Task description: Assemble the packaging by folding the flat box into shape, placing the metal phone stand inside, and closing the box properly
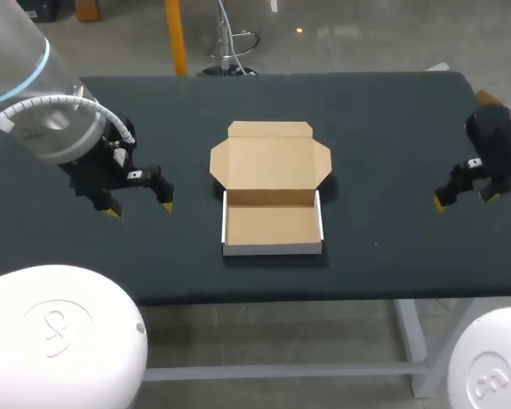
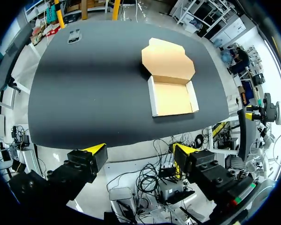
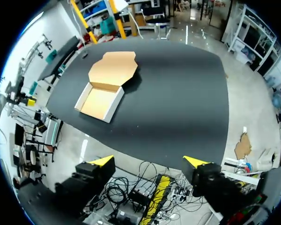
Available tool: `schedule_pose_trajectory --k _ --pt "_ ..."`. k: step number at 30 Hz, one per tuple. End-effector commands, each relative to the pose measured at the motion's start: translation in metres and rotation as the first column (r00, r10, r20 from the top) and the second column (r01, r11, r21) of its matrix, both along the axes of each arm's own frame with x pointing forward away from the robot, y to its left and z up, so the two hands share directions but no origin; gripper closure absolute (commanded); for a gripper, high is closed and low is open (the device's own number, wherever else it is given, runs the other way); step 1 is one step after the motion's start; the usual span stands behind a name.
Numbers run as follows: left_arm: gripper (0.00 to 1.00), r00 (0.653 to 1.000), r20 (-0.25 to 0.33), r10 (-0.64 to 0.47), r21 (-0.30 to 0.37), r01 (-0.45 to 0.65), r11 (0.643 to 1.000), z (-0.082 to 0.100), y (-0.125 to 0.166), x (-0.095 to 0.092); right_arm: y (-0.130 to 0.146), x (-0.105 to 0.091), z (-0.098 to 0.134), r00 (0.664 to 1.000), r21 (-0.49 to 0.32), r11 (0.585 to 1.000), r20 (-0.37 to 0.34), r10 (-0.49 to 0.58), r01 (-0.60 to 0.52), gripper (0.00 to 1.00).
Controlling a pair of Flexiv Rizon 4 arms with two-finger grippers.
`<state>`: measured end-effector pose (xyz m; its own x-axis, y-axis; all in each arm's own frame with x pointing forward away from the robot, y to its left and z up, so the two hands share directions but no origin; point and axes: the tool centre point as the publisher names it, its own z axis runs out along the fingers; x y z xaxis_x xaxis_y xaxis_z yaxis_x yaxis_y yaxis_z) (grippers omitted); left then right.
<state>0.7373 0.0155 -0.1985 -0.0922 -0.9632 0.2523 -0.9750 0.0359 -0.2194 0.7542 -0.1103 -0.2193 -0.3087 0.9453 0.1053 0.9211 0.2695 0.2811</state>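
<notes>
The cardboard box (image 1: 271,213) stands folded into a shallow tray at the middle of the table, its lid lying open and flat behind it. Nothing is inside it. It also shows in the left wrist view, box (image 2: 171,93), and in the right wrist view, box (image 3: 105,89). A small grey object (image 2: 75,36), apparently the phone stand, lies at the table's far left corner; the left arm hides it in the head view. My left gripper (image 1: 140,204) hangs open left of the box, empty. My right gripper (image 1: 466,198) hangs open far to the box's right, also empty.
The dark table top (image 1: 383,153) is bare between the box and each gripper. Its front edge runs just ahead of both grippers' fingers in the wrist views.
</notes>
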Motion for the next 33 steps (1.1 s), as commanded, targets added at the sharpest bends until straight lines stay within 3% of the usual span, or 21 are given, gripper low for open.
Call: schedule_pose_trajectory --k 1,9,15,33 --pt "0.0 0.999 0.003 0.044 0.05 -0.044 0.998 0.009 0.002 -0.007 0.001 -0.008 0.006 0.999 -0.055 0.997 0.008 -0.044 0.045 0.0" --pt "0.0 0.995 0.003 0.096 0.096 -0.096 0.991 0.021 0.011 -0.013 -0.006 -0.01 0.016 0.995 -0.076 0.992 -0.004 -0.097 0.096 0.0" --pt "0.0 0.992 0.013 0.125 0.092 -0.126 0.988 0.03 0.018 -0.016 -0.012 -0.011 0.02 0.991 -0.055 0.99 -0.019 -0.134 0.133 0.0" --pt "0.0 0.987 0.006 0.158 0.091 -0.158 0.983 0.032 0.023 -0.013 -0.019 -0.008 0.023 0.981 -0.024 0.982 -0.06 -0.186 0.185 0.0"
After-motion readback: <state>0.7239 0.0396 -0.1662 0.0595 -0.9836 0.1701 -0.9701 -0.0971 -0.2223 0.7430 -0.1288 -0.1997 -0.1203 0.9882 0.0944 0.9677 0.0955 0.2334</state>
